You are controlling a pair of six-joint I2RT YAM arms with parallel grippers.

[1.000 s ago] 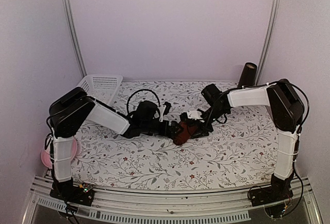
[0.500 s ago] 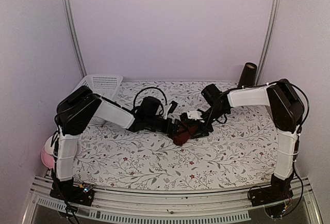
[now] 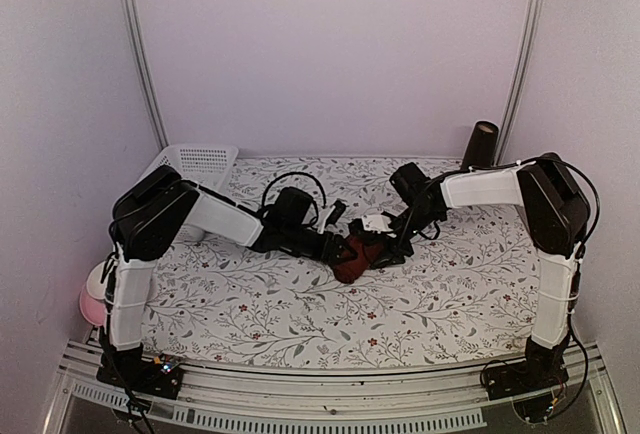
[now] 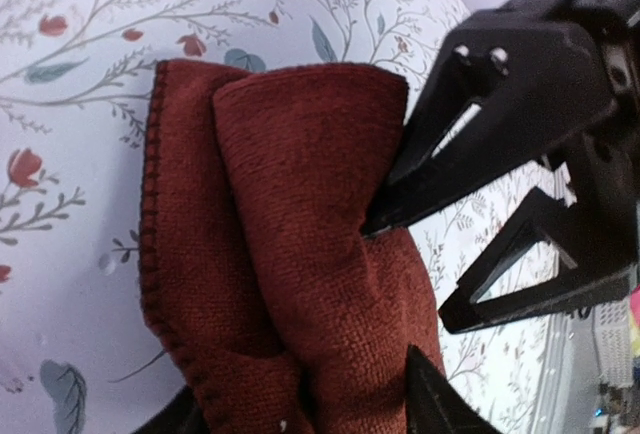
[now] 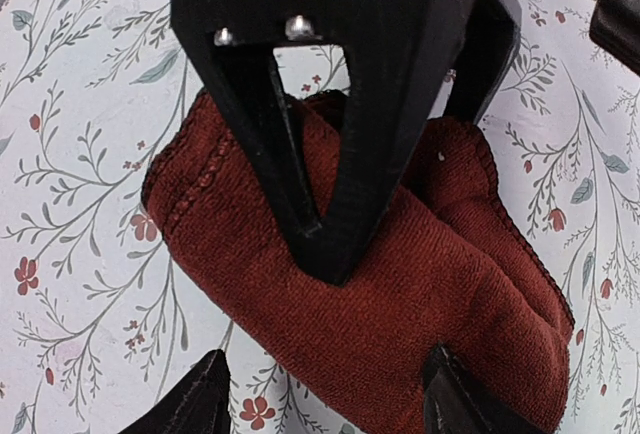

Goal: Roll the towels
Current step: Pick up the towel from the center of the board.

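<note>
The table [image 3: 250, 304], covered in a flower-and-twig print, fills the lower middle of the overhead view. Across it the left arm [image 3: 225, 222] rises to a high elbow and runs its white forearm low toward the middle. The right arm [image 3: 480, 187] stands tall at its own side, reaches inward and bends its wrist down to meet it. A white basket [image 3: 200, 166] sits at the far left corner, a dark cylinder [image 3: 483, 142] at the far right.

The maroon towel [image 3: 349, 266] lies at mid-table as a thick folded bundle between the two tool heads. From above, the left gripper [image 3: 336, 246] and right gripper [image 3: 386, 250] hide most of it (only a red lump shows at their near side).

The wrist views give more. The right gripper's jaws stand apart, one finger [image 4: 420, 169] poked into the towel's crease, the other just beside the bundle's edge. The left gripper straddles a lobe of cloth with one tip resting on top; whether it truly pinches I cannot tell. A stitched hem [image 4: 150, 214] runs along one edge of the towel, and two screws [image 5: 255, 30] show on the left gripper's finger.
</note>
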